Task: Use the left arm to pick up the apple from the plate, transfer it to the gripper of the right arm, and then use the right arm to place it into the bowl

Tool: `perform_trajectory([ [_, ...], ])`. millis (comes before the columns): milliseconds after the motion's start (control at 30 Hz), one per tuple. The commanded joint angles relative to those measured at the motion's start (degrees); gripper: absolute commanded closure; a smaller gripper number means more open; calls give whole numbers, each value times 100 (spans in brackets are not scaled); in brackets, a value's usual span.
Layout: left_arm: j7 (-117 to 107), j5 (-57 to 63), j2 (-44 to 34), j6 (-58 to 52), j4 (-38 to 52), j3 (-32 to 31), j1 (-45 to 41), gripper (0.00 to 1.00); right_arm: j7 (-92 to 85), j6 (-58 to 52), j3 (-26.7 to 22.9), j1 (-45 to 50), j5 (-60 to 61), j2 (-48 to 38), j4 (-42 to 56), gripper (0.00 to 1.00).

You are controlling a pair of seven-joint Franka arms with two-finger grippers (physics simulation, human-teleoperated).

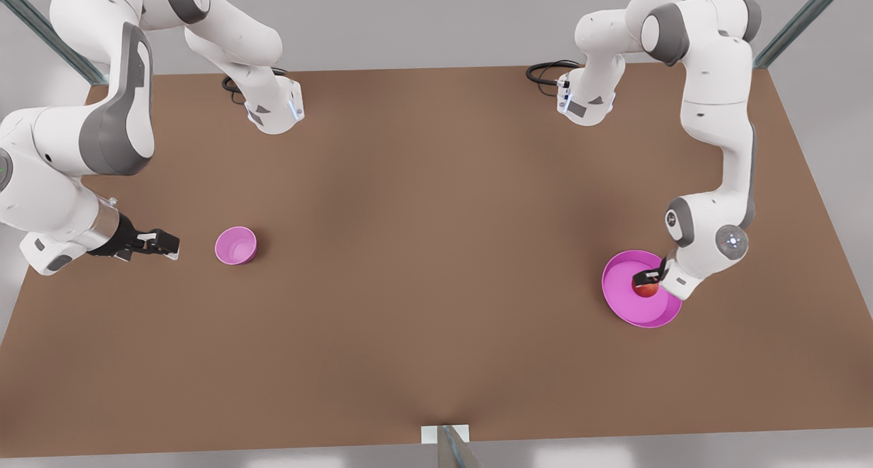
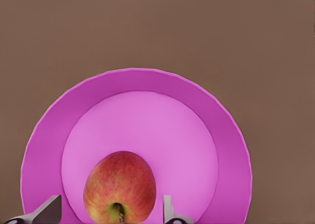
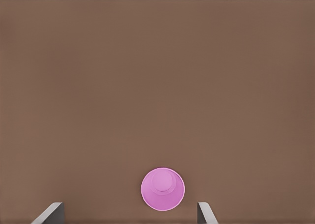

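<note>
The red apple (image 1: 647, 290) (image 2: 119, 192) lies in the magenta plate (image 1: 638, 312) (image 2: 142, 79), near the middle, at the front view's right. My left gripper (image 1: 645, 279) (image 2: 110, 215) is down over it, open, with one fingertip (image 2: 49, 211) on each side of the apple and a small gap at both. At the front view's left, the small pink bowl (image 1: 235, 245) (image 3: 162, 188) stands on the table. My right gripper (image 1: 166, 243) (image 3: 129, 216) hovers just beside it, open and holding nothing, pointing at the bowl.
Both things sit on a wide brown table (image 1: 436, 250). The two arm bases (image 1: 275, 110) (image 1: 584, 103) with black cables are mounted at its far edge. A metal post (image 1: 450, 444) stands at the middle of the near edge.
</note>
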Motion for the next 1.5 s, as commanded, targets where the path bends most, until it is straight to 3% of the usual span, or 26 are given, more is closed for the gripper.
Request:
perform_trajectory([
  [0, 241, -47, 16, 275, -14, -4, -8, 0, -2, -8, 3, 0, 1, -7, -1, 0],
  [600, 258, -47, 464, 636, -22, -4, -34, 0, 16, -8, 12, 9, 19, -7, 8, 0],
  [800, 293, -47, 394, 609, -137, -4, -43, 4, 236, -51, 125, 115, -8, -104, -9, 0],
  [1033, 293, -47, 403, 618, -137, -4, -43, 17, 464, 89, 390, 97, 1, -412, -379, 0],
  [1067, 293, -47, 412, 618, -137, -4, -43, 20, 455, 80, 4, 439, 1, -438, -396, 0],
  [1100, 293, -47, 412, 618, -137, -4, -43, 24, 429, 89, -1218, 1450, 159, -631, -607, 0],
  [1167, 293, -47, 421, 618, -128, -4, -43, 27, 403, 98, -1280, 1407, 230, -693, -730, 0],
  [1233, 293, -47, 403, 618, -119, -4, -43, 27, 376, 598, -1351, 1319, 230, -1193, -1573, 0],
  [1400, 557, -39, -256, -84, 39, -13, -52, 27, 455, 590, -1333, 1196, 353, -1097, -1521, 0],
  [1467, 496, -56, -642, -515, 74, -311, -140, 27, 403, 608, -1333, 1169, 353, -1062, -1512, 0],
])
